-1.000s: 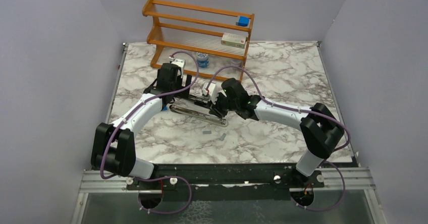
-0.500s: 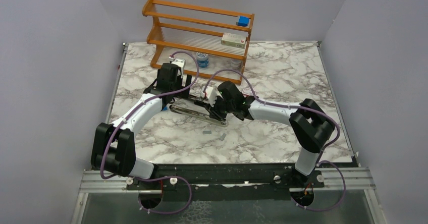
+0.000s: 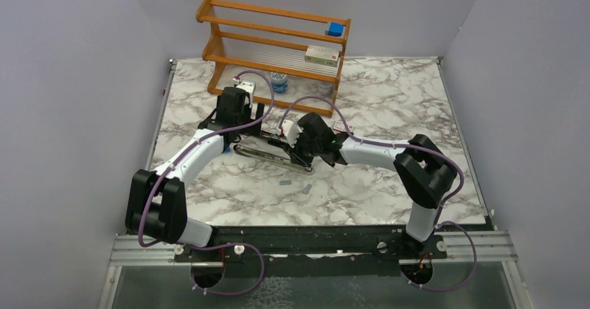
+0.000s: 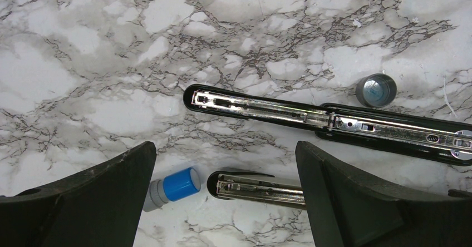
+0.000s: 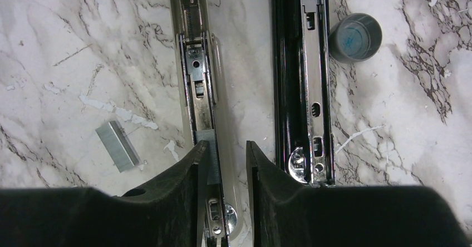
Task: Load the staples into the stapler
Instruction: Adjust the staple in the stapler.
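CHANGE: your right tool has moved down to the stapler, mid-desk, jaws narrowing | STAPLES: strip of staples lies in it under the left finger of those jaws, pinch unclear | LEFT: left tool spread wide, idle | MEANING: seating looks close.

The tabletop looks like white stone with grey swirls. Plain pale walls stand on three sides. A brown wooden rack sits at the back. The light is soft.
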You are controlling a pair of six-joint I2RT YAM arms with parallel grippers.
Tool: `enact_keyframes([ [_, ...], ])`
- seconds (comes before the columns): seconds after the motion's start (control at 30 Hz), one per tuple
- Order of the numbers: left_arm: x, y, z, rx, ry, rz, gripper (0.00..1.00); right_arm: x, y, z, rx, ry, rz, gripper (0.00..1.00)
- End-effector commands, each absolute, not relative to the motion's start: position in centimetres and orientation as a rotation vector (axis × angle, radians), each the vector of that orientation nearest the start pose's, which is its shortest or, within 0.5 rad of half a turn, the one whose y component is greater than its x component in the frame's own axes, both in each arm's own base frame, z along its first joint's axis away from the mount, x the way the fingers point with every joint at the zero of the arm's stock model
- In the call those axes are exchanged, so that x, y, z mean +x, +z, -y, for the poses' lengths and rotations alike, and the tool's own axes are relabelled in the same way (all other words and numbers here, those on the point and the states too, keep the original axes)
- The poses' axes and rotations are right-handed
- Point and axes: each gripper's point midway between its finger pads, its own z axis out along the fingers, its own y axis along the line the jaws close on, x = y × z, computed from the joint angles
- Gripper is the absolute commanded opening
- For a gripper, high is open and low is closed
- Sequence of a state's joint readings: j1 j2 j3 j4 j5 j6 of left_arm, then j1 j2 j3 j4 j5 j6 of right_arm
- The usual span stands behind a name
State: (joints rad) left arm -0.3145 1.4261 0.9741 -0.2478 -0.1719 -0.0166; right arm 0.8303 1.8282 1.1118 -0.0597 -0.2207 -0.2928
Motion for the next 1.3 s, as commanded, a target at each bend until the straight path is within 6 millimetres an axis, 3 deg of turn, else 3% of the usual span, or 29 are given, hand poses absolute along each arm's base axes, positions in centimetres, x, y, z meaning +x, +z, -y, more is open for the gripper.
enact_keyframes([
  [0.0,38.6,13.7,9.8,0.262,-0.001,-2.218,0.99,29.5,4.6,-35.3,-1.374,0.459,-1.987,0.33],
  [0.7,38.6,13.7,10.1,0.263,-0.019,-2.218,0.99,27.0,4.7,-31.4,-1.394,0.386,-2.086,0.32],
  [1.27,38.7,13.7,10.2,0.264,-0.021,-2.219,0.99,26.6,5.8,-29.9,-1.399,0.331,-2.108,0.32],
])
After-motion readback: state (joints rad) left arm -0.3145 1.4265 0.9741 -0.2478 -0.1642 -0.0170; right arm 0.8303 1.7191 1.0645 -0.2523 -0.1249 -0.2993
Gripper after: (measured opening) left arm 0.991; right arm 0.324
